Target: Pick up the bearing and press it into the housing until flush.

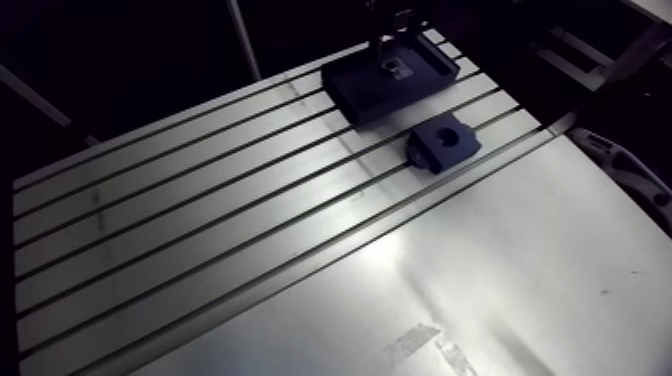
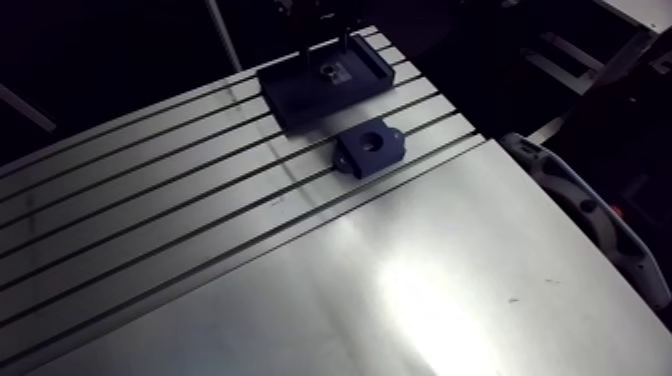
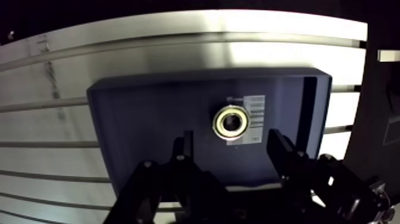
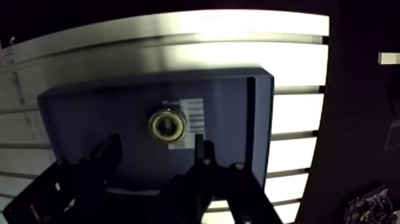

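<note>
The gripper (image 3: 231, 146) fills the foreground of the wrist view. Its two fingers (image 3: 280, 149) are spread wide with nothing between them, and they hang over a dark blue tray (image 3: 149, 119). The gripper's body covers the tray's edge on the gripper's side, so that part cannot be made out.

One bearing (image 3: 232, 121), a pale metal ring, lies flat on the tray just ahead of the gap between the fingers. It touches neither of them. It lies just beside one white label (image 3: 257, 113), whose print is too small to read.

In the arm view the tray sits at the far edge of the slotted table (image 1: 200, 200), close to its far right corner. The gripper above it is dark and cut off by the view's top edge, so its fingers barely show there.

One housing (image 1: 443, 141), a dark block with a round bore, stands on the slotted part of the table, near the tray but apart from it, on the near side. Its bore is in shadow, and its inside cannot be seen. The housing appears in the arm view only.
</note>
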You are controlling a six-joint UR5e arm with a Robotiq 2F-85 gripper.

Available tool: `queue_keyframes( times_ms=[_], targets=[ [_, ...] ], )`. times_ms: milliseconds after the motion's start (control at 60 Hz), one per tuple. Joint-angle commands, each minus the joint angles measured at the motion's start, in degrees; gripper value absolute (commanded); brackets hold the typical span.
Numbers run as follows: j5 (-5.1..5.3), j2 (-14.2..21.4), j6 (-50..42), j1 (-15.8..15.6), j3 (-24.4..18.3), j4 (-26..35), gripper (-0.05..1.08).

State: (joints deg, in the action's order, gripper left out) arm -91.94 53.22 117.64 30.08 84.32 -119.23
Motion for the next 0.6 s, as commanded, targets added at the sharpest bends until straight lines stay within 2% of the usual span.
queue_keyframes(
  times_ms=[17,600],
  targets=[
    [-0.03,-0.52,0.0,0.06,-0.08,-0.18,0.29],
    [-0.04,-2.12,0.0,0.16,-0.61,-0.35,0.34]
  ],
)
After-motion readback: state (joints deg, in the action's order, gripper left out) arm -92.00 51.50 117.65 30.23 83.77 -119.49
